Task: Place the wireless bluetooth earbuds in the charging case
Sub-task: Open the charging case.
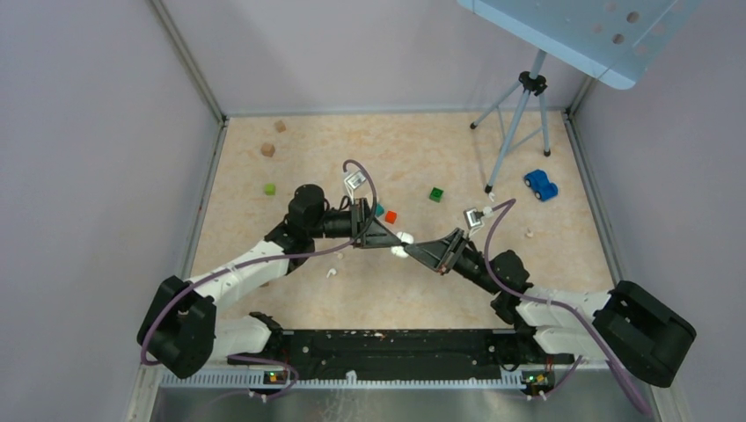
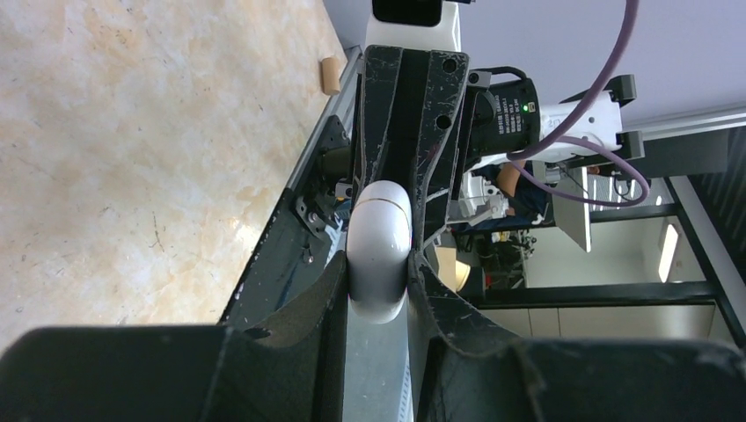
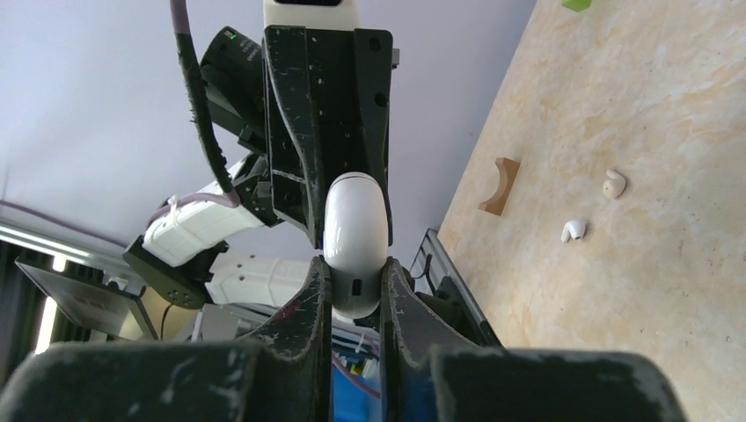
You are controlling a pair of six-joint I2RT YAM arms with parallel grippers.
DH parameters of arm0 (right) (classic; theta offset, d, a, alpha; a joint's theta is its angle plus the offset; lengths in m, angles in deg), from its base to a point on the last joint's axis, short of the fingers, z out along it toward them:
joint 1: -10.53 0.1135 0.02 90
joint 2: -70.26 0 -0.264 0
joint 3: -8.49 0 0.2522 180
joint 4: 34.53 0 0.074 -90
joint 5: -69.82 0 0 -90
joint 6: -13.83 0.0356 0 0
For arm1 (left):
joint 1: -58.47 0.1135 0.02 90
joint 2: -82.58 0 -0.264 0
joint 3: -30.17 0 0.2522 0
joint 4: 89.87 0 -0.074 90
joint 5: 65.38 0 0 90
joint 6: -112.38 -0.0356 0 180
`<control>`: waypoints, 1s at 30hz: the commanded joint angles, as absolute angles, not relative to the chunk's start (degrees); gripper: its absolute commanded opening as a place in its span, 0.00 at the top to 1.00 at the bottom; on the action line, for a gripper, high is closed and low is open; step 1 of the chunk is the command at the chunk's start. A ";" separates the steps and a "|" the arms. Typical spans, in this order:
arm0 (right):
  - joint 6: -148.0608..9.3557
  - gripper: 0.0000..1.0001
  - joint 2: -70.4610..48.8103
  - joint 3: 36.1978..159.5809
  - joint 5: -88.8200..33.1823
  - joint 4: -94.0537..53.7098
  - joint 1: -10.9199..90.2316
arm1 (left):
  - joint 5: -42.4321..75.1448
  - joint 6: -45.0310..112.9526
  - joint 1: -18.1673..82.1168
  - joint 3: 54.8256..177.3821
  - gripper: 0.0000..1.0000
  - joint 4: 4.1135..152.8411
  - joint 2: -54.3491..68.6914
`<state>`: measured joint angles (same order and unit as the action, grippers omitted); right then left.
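Cream-white and lid shut, the rounded plastic charging case hangs over the beige counter, with the left tool and right tool each clamped on one end. A tiny white stemmed earbud lies left of the case. Next, I'd guess: pry it open.

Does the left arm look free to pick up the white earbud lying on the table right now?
Probably not yet. The left hand is clamped on the charging case, which the right hand grips too, so it must let go before taking the earbud.
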<state>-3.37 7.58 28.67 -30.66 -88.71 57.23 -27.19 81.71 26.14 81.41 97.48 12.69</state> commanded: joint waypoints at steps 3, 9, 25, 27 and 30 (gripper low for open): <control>-3.37 1.00 5.40 27.96 -31.21 -96.82 56.29 | -29.12 86.98 26.36 78.92 1.00 109.27 14.29; -2.65 1.00 4.10 27.79 -31.56 -99.20 56.25 | -29.84 88.16 26.38 78.90 0.95 110.30 15.00; -3.50 1.00 1.05 28.37 -32.64 -103.14 56.32 | -29.53 88.59 26.39 78.29 1.00 111.19 17.37; -3.31 1.00 0.19 28.25 -32.62 -103.98 56.31 | -29.77 90.04 26.39 77.69 1.00 113.22 17.20; -3.36 1.00 -1.43 28.19 -32.74 -104.75 56.30 | -29.62 90.67 26.38 77.03 1.00 114.58 17.52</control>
